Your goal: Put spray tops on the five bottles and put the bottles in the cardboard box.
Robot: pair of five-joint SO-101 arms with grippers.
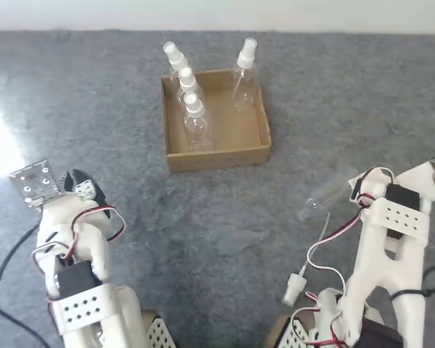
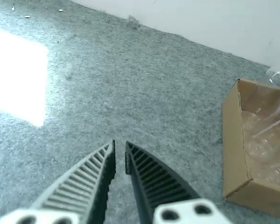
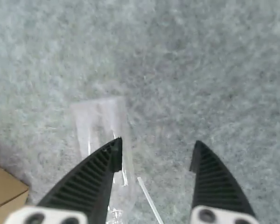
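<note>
Your right gripper (image 3: 157, 147) is released, spread wide with nothing in its grasp; grey carpet (image 3: 214, 70) shows between the two ribbed fingers. One fingertip stands over the side of the uncapped bottle (image 3: 99, 120), which lies flat on the carpet, clear and without a top. You cannot tell from this view whether the finger touches it. A thin white tube (image 3: 147, 198) lies on the carpet just beside that bottle, between the fingers. Off to one side a corner of the cardboard box (image 3: 4, 193) shows.

Your left gripper (image 2: 120, 144) is all but clenched: a narrow slit between the ribbed fingers, and nothing in it. It hangs over the carpet, well apart from the box, whose side wall faces it with clear bottles inside.

From the high view, you have the uncapped bottle lying just ahead of the right arm, between that arm and the box. The loose spray top (image 1: 296, 286) lies nearer the arm's base, its tube reaching towards the bottle. The box stands at the far middle of the carpet. In it stand four capped bottles (image 1: 194, 116), upright with white spray tops: three in a row along one side wall, one at the opposite far corner.
</note>
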